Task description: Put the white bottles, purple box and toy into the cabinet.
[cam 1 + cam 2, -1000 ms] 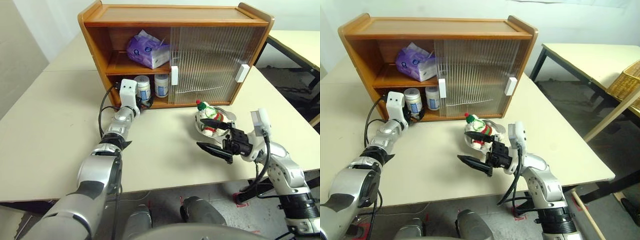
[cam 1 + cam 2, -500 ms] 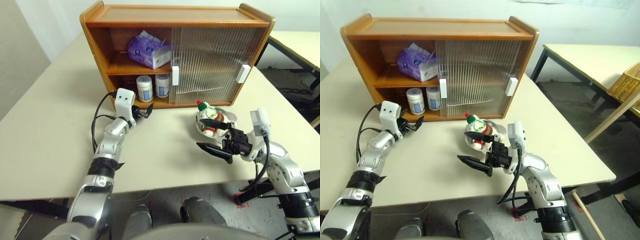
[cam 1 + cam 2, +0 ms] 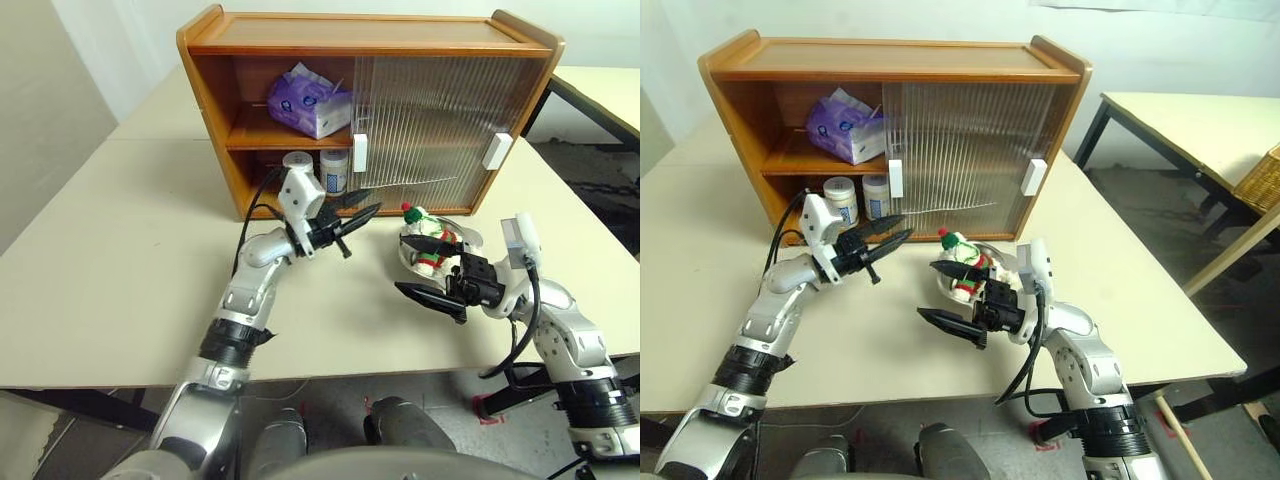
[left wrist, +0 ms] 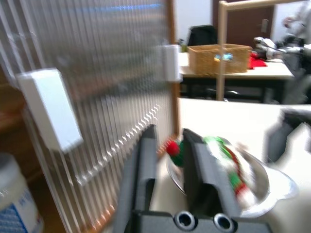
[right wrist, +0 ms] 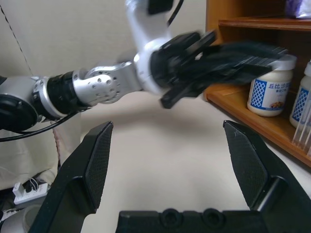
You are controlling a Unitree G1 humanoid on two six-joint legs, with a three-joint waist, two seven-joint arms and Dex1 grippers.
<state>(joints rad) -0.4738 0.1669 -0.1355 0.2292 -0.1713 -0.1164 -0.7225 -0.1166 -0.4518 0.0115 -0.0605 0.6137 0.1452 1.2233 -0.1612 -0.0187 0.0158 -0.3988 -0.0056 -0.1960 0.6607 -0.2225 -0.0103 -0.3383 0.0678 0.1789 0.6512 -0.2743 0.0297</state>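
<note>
A cabinet of glossy orange-brown wood is fronted by ribbed translucent plastic doors. The toy is seen as soft plush in a shiny metal bowl. The table is finished matt cream.

Hardly any readable text. White bottles on the cabinet's bottom shelf, near its open left end: blue-printed labels, a line of characters beginning 丘比 beside a blue check pattern. Purple box on the middle shelf, left half: small blue round logo on its side, lettering unreadable. No numbers or signs legible elsewhere.
</note>
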